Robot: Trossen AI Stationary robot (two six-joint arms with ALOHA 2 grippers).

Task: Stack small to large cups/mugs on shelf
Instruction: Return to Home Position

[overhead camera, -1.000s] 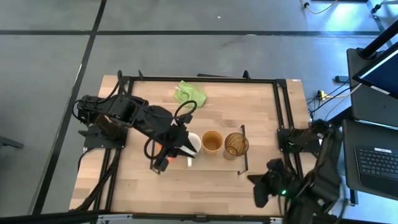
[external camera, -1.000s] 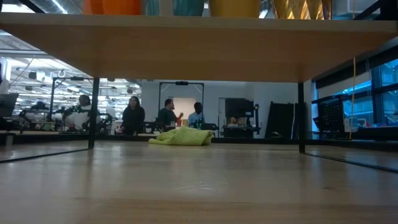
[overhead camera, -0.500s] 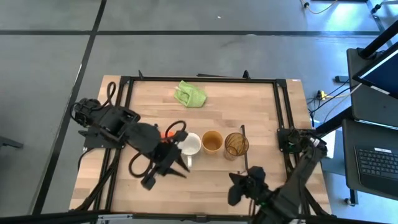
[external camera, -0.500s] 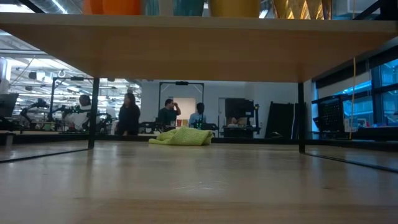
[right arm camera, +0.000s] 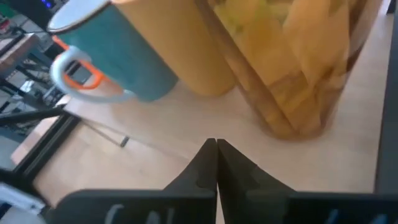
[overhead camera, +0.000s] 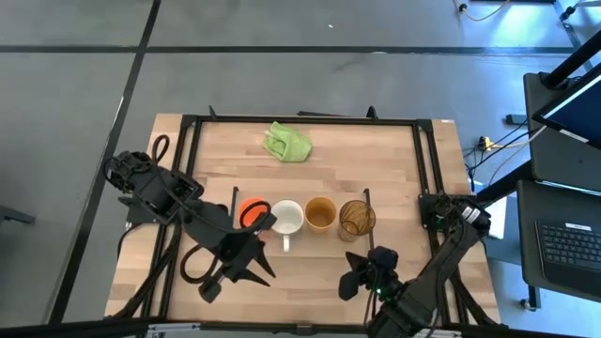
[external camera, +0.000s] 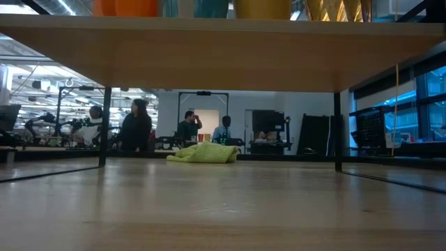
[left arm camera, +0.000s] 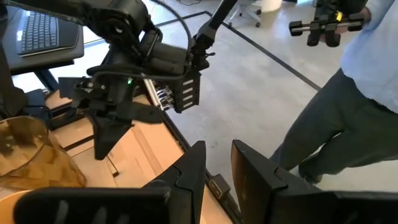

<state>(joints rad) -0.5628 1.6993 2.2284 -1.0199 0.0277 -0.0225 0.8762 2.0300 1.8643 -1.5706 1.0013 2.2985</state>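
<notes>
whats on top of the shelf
On the shelf, in a row, stand an orange mug, white mug, tan-brown cup and amber tumbler. Its surface beneath each is covered.

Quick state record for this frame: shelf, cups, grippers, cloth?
shelf: holds four cups in one row
row, left to right in high view: orange mug, white mug, tan cup, tumbler
left gripper: open, empty, near side of table, by orange mug
right gripper: shut, empty, near side, by tumbler
cloth: far side, off the shelf
</notes>
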